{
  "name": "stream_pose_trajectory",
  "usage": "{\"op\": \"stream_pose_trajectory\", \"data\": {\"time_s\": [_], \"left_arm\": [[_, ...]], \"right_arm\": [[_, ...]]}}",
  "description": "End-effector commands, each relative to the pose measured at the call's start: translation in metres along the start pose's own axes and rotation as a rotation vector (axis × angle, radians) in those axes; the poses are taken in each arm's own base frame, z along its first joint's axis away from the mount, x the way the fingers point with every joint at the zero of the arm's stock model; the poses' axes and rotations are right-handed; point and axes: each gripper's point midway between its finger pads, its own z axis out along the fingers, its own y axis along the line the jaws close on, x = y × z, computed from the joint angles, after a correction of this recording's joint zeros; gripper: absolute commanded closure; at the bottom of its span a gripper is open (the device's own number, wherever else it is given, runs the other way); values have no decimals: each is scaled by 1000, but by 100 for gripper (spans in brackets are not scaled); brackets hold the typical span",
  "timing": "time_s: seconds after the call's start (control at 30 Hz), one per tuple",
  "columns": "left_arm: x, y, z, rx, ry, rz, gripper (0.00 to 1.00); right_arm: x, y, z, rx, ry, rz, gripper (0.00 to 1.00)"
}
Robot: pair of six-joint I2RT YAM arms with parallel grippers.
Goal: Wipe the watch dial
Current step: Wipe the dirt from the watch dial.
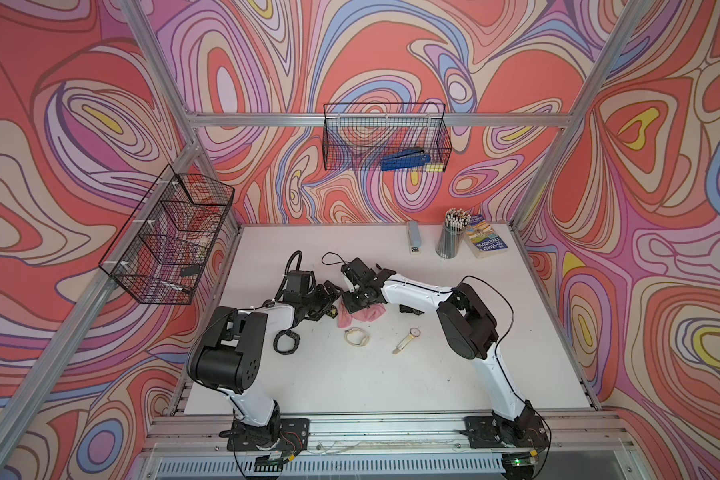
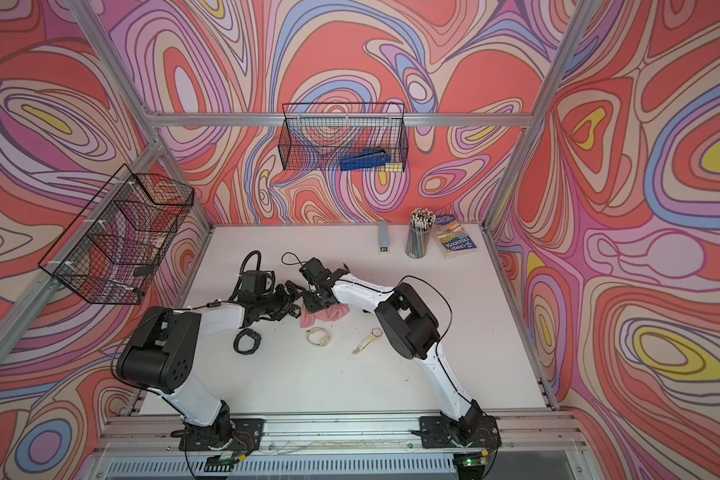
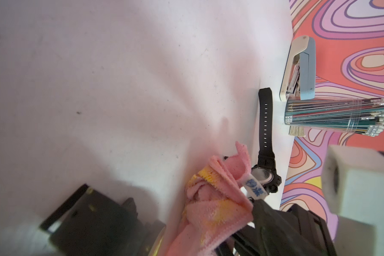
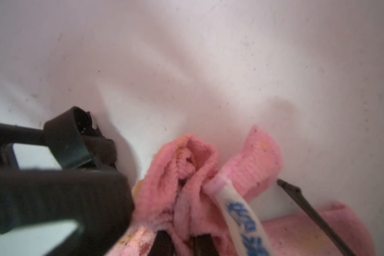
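Note:
A black watch lies flat on the white table, its strap stretched out straight. Its round dial is partly covered by the corner and white tag of the pink cloth. My right gripper is shut on the bunched pink cloth, and in both top views it holds the cloth down on the table mid-centre. My left gripper stands open right beside it, its fingers spread wide. In the top views most of this watch is hidden under the right forearm.
Other watches lie nearer the front: a black one, a pale one and a gold one. A stapler, a pencil cup and a book stand at the back right. Wire baskets hang on the walls.

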Motion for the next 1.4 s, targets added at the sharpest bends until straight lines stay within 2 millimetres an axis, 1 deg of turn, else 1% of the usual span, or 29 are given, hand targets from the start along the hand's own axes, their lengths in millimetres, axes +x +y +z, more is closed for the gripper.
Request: {"op": "stream_pose_trajectory", "data": {"time_s": [0.0, 0.07, 0.1, 0.2, 0.23, 0.3, 0.37, 0.47, 0.57, 0.67, 0.73, 0.8, 0.87, 0.97, 1.03, 1.13, 1.23, 1.3, 1.37], "left_arm": [[19, 34, -1, -109, 49, -68, 10], [19, 31, 4, -88, 57, -77, 4], [17, 28, 7, -68, 60, -83, 1], [13, 18, 15, -18, 63, -107, 0], [11, 15, 18, -2, 63, -112, 1], [8, 7, 23, 38, 63, -109, 10], [5, 1, 28, 62, 62, -104, 16], [1, -11, 36, 110, 52, -97, 18], [2, -10, 38, 115, 58, -110, 19], [12, 1, 32, 67, 82, -109, 19], [17, 8, 26, 24, 92, -98, 18], [23, 14, 19, -14, 103, -96, 15], [27, 20, 14, -63, 122, -89, 9], [31, 26, 8, -114, 136, -80, 5], [31, 26, 6, -116, 134, -79, 0], [29, 18, 2, -98, 125, -81, 0], [27, 11, -6, -101, 119, -65, 0], [27, 11, -11, -126, 129, -54, 0], [32, 17, -16, -181, 156, -52, 0]], "right_arm": [[-16, 25, -32, -97, -102, -73, 98], [-18, 34, -38, -136, -122, -110, 98], [-16, 34, -38, -130, -120, -122, 98], [-11, 24, -36, -75, -102, -124, 99], [-10, 21, -36, -62, -101, -122, 99], [-7, 19, -38, -55, -96, -123, 99], [-6, 18, -36, -48, -88, -122, 99], [-6, 13, -32, -27, -75, -117, 99], [-5, 15, -28, -33, -60, -120, 99], [-5, 17, -23, -47, -51, -118, 99], [-5, 22, -20, -77, -47, -120, 99], [-5, 31, -17, -126, -49, -124, 98], [-5, 36, -12, -157, -52, -123, 97], [2, 32, -1, -135, -20, -120, 97], [5, 27, 0, -113, -18, -110, 97], [7, 25, -3, -103, -30, -108, 97], [11, 23, -2, -97, -17, -112, 97], [13, 23, -1, -103, -9, -112, 97], [14, 23, 1, -103, -4, -113, 97]]}}
